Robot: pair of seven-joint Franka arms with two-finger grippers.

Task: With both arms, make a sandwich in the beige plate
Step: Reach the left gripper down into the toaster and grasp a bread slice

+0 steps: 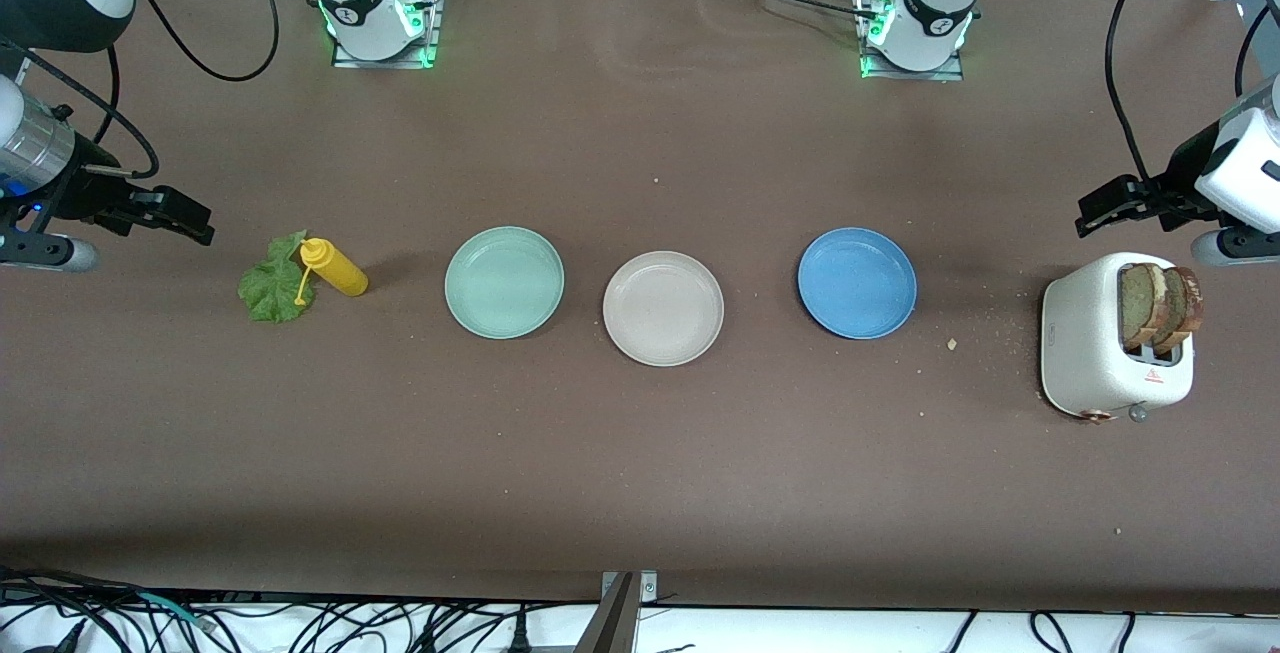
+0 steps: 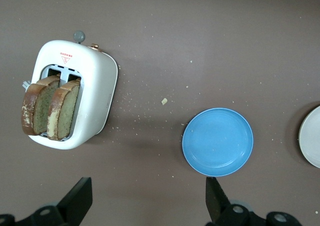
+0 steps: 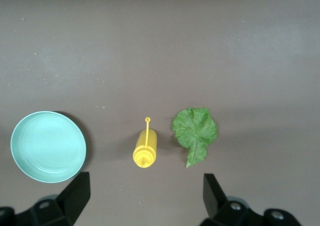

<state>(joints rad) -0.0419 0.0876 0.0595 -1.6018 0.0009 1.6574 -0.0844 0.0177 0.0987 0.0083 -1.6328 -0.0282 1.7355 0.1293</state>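
So nothing's on the beige plate (image 1: 663, 308) yet; it sits bare in the middle of the bench (image 1: 640, 453), between the mint green plate (image 1: 504, 282) and the blue plate (image 1: 857, 283). Both toast slices (image 1: 1160, 306) are standing in the white toaster (image 1: 1115, 348) at my left arm's end, and my left claw (image 1: 1100, 210) hangs up in the air near it, wide open and empty. My right claw (image 1: 185, 218) is also spread open, up near the lettuce leaf (image 1: 273, 281) and the yellow squeeze bottle (image 1: 335, 267) lying beside it. First move, I reckon: left claw drops straight down over one slice, pinches it across the flat faces near the top crust, and lifts vertically so it doesn't drag the toaster. Gentle squeeze, toast crumbles.
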